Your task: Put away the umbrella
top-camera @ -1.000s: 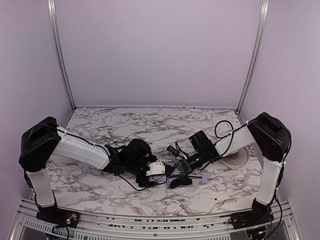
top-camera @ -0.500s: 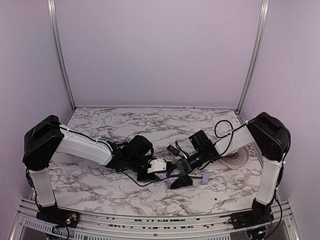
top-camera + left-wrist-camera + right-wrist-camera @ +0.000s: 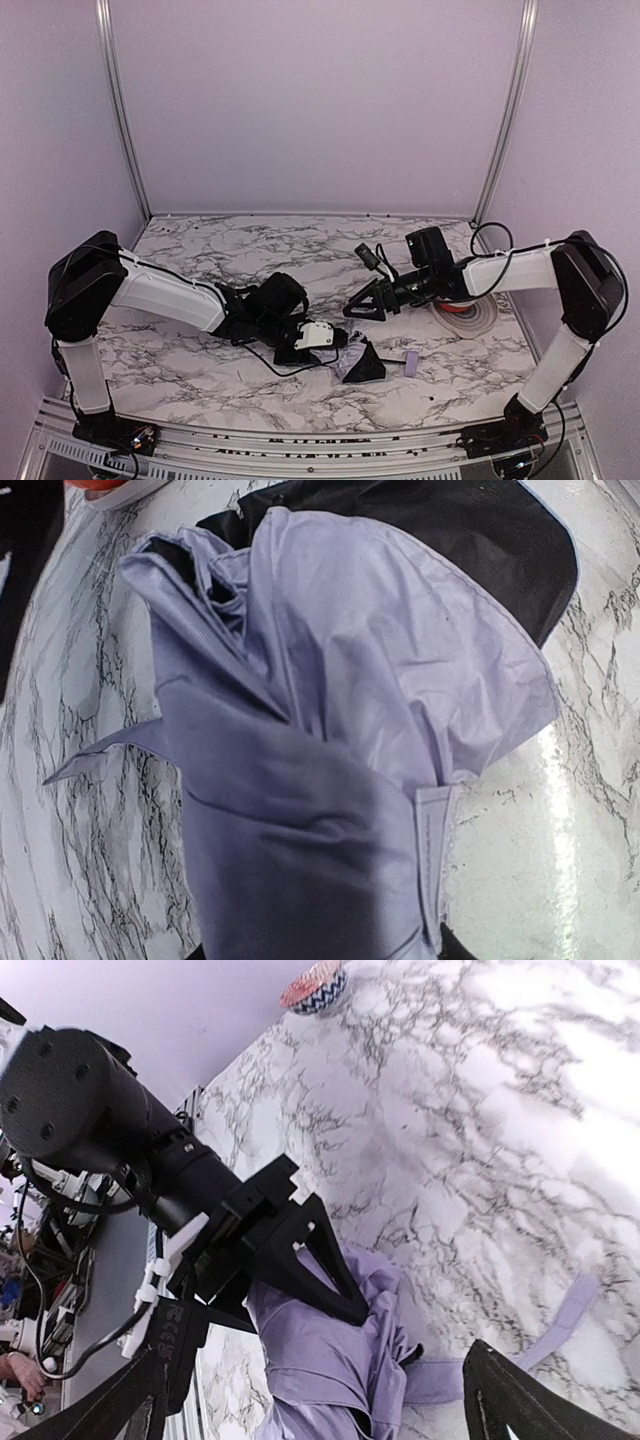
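Observation:
The umbrella point(image 3: 356, 359) lies crumpled at the table's front centre, pale lavender fabric with its black inner side showing. It fills the left wrist view, the umbrella point(image 3: 330, 710) bunched, its strap point(image 3: 432, 860) at lower right. My left gripper point(image 3: 328, 343) is shut on the fabric; in its own view the left gripper point(image 3: 320, 948) is almost hidden by cloth. My right gripper point(image 3: 364, 303) hangs open above and behind the umbrella, touching nothing. Seen from the right gripper point(image 3: 325, 1405), the umbrella point(image 3: 330, 1360) lies under the left gripper's black finger point(image 3: 320, 1270).
An orange-and-white bowl point(image 3: 467, 317) sits at the right, under my right forearm. A small lavender piece point(image 3: 410, 357) lies right of the umbrella. A bowl with a blue zigzag pattern point(image 3: 315, 985) shows far off in the right wrist view. Cables trail by the left gripper.
My right gripper has opened, let go of the umbrella and risen back to the right. My left gripper has closed on the fabric, whose lavender side now shows.

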Robot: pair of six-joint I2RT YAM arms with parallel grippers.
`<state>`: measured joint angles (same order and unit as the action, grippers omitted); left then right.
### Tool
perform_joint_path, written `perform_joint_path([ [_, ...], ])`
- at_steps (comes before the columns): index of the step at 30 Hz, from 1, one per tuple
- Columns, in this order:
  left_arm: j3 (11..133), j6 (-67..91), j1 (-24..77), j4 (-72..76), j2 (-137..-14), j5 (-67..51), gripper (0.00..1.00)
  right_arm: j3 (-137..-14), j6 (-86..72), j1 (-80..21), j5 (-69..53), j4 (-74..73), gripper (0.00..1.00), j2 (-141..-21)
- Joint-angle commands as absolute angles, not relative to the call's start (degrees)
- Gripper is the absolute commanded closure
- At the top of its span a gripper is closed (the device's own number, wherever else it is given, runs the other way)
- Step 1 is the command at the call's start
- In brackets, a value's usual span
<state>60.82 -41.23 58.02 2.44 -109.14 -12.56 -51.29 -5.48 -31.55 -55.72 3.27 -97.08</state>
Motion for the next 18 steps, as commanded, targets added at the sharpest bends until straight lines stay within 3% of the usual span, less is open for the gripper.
perform_joint_path([
  [1,58.4,-40.75,58.68,-8.36,-110.91,-13.38,1.0,-51.58,-4.6,-28.06,-47.56,1.71,0.0,-92.14],
  [8,57.13,-45.59,60.78,-8.18,-109.62,-7.63,1.0,-53.9,1.91,-25.05,-28.34,3.65,0.0,-84.66],
  [13,56.89,-46.66,61.32,-8.14,-109.5,-6.47,1.0,-52.38,-0.48,-24.47,-18.33,19.33,0.0,-79.4],
  [18,56.53,-48.19,62.37,-7.73,-109.25,-4.8,1.0,-52.98,-5.57,-21.24,-23.64,24.63,0.01,-80.01],
])
